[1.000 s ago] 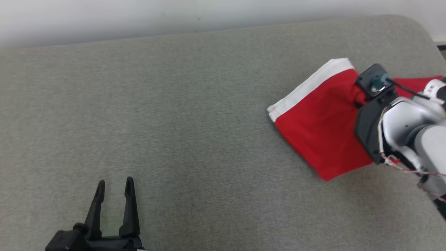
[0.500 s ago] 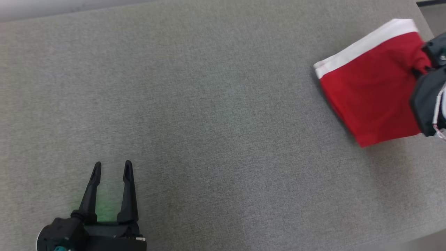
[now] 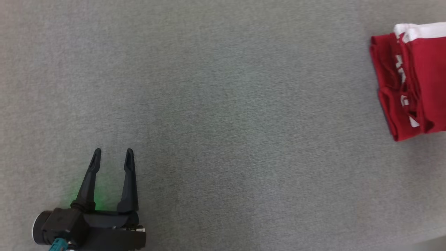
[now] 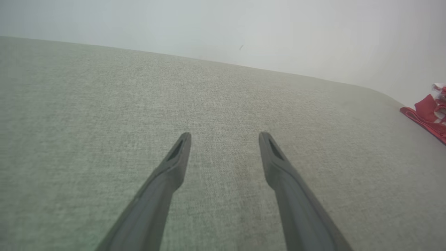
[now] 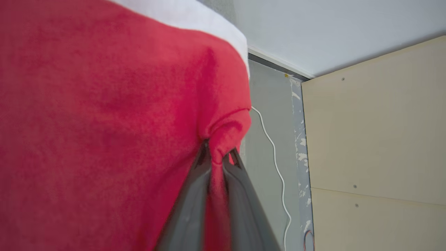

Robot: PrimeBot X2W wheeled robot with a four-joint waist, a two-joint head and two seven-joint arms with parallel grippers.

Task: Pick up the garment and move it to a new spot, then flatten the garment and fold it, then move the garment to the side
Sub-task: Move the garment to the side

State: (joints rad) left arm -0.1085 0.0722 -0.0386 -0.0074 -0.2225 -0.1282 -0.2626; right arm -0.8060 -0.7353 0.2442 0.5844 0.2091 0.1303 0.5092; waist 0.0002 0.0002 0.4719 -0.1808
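Grey woven fabric covers the counter (image 3: 223, 104) below a pale wall (image 4: 244, 28). At lower left, the left gripper (image 3: 113, 153) has its jaws released. The right gripper (image 5: 217, 157) jaws are clenched on the red garment (image 3: 411, 80) at upper right.

- Garment (image 3: 428, 76) showing red, white band edging, white print marks.
- Surface (image 3: 223, 104) reading grey, fine woven fleck.
- Left gripper (image 3: 113, 151) showing black, green glow tinting surface beneath.

The left hand (image 3: 113, 152) sits at lower left, fingers spread, over the grey worktop (image 3: 226, 104); the bunched red garment (image 3: 423, 76) shows at the upper right edge.
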